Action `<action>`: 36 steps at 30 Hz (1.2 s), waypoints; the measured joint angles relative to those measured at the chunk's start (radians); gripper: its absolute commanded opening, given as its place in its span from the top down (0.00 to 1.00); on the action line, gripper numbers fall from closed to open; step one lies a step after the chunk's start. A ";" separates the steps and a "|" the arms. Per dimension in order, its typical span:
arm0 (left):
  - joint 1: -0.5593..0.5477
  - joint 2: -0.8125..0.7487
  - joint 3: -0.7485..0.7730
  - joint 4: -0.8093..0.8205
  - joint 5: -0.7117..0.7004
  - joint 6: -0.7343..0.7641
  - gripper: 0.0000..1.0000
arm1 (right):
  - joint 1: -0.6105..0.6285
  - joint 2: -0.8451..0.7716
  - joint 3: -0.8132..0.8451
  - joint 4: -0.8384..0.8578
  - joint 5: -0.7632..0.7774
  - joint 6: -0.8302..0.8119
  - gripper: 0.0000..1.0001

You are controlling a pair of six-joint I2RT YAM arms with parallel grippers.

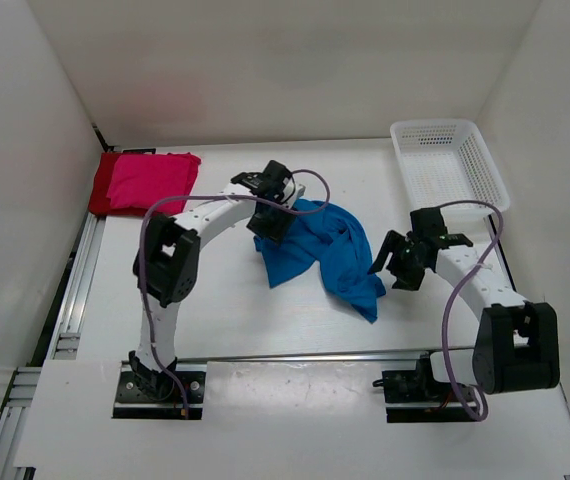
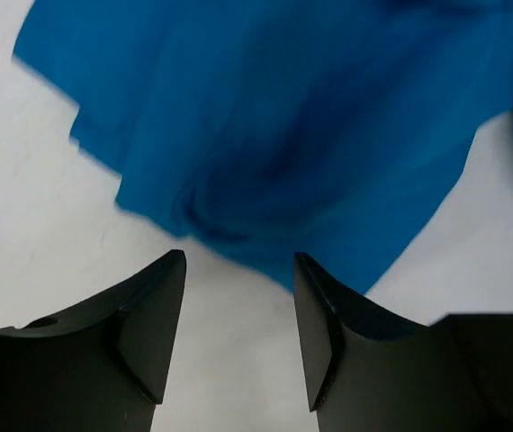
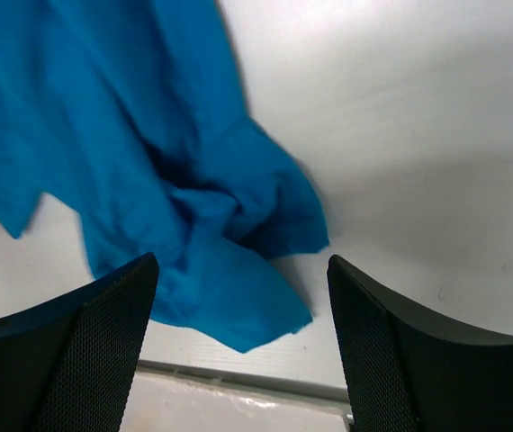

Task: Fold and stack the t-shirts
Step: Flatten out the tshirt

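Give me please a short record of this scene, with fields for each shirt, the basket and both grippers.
blue t-shirt: crumpled, not folded, middle of the table
dark red t-shirt: far left corner, bottom of the stack
pink t-shirt: folded, lying on the dark red one
basket: white mesh, far right corner
left gripper: open, holding nothing, at the blue shirt's left edge
right gripper: open, holding nothing, right of the blue shirt

Table (image 1: 235, 310): blue t-shirt (image 1: 320, 245), red t-shirt (image 1: 101, 186), basket (image 1: 450, 170)
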 measured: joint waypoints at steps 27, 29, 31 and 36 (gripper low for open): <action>0.048 0.122 0.214 0.032 -0.095 0.001 0.90 | -0.040 0.242 0.346 0.000 -0.271 -0.046 0.99; 0.129 0.094 0.309 0.039 -0.137 0.000 0.90 | -0.089 0.241 0.518 -0.006 -0.261 -0.050 0.99; 0.212 0.039 0.383 0.066 -0.180 0.000 0.90 | -0.131 0.233 0.672 -0.003 -0.241 -0.055 0.99; 0.316 -0.220 0.344 0.108 -0.235 -0.001 0.90 | -0.158 0.108 0.758 -0.001 -0.220 -0.063 0.99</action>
